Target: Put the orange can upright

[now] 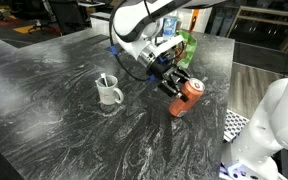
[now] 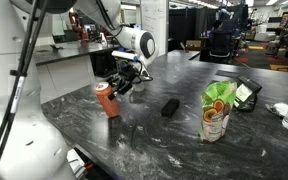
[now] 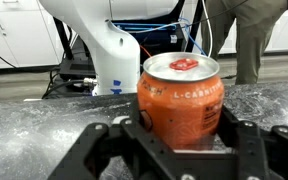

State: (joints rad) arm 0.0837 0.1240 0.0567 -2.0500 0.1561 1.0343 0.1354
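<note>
Across the workspace, biggest item first, per my remote feeds:

1. Dark marbled surface [image 1: 44, 135] carries all items.
2. White arm [image 1: 134, 25] comes down from the top of frame in both ext. views, w/ the wrist angled toward the orange can [image 1: 190, 92].
3. Green packet [image 2: 217, 110] stands upright, well apart from the can. In an exterior view it shows behind the arm [image 1: 187, 45].
4. White mug [image 1: 109, 92] stands upright, handle visible, well apart from the can.
5. Orange can: near the surface edge in an exterior view [image 2: 106, 99]. It reads slightly tilted in both ext. views. I cannot tell whether its base touches the surface. In the wrist view the can [image 3: 181, 100] sits centred between the two black fingers [image 3: 112, 145], silvery top rim visible.
6. Jaws: clamped on the can's body, one pad per side.
7. Small black block [image 2: 169, 107] lies flat between can and packet, touching neither.
</note>
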